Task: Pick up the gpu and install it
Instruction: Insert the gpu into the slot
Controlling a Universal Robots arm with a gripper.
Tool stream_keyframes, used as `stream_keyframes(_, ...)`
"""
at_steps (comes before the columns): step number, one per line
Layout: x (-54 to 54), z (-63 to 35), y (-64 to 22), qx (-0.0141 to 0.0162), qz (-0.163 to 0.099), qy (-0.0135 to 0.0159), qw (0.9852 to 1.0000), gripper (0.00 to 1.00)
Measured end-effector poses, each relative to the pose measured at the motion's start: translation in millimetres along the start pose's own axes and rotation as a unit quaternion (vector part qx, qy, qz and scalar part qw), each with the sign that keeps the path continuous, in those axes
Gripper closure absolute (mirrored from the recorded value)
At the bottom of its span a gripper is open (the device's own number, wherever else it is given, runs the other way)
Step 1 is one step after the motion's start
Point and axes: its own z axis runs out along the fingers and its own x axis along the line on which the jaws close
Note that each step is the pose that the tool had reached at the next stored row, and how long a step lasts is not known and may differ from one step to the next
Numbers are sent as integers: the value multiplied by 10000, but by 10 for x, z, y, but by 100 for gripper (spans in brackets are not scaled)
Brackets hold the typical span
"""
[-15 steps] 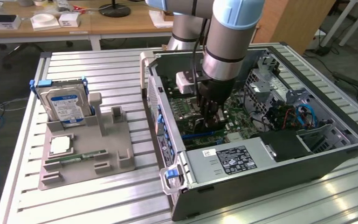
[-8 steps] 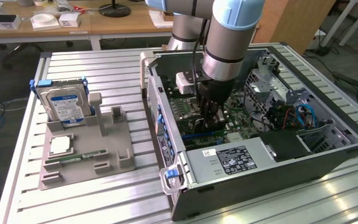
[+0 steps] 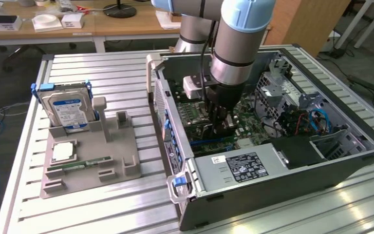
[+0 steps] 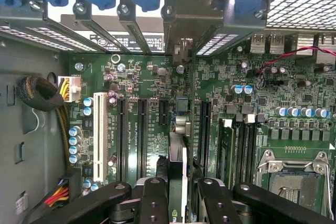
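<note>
The fingers [image 4: 178, 192] are clamped on the gpu [image 4: 177, 156], held edge-on, its long axis running along the motherboard [image 4: 142, 82] slots directly beneath.

pretty tight in the case [image 3: 343, 161]: power supply [image 3: 239, 168] at the near end, drive cage [image 3: 284, 92] on the exterior view's right, only the motherboard [image 4: 136, 98] middle stays reachable from above
</note>
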Motion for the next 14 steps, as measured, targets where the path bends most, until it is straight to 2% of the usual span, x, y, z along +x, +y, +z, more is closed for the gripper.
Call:
stream_keyframes(6, -11, 13, 16, -1, -3, -17, 10000, 73)
stream_keyframes(14, -11, 13, 16, -1, -2, -17, 10000, 73)
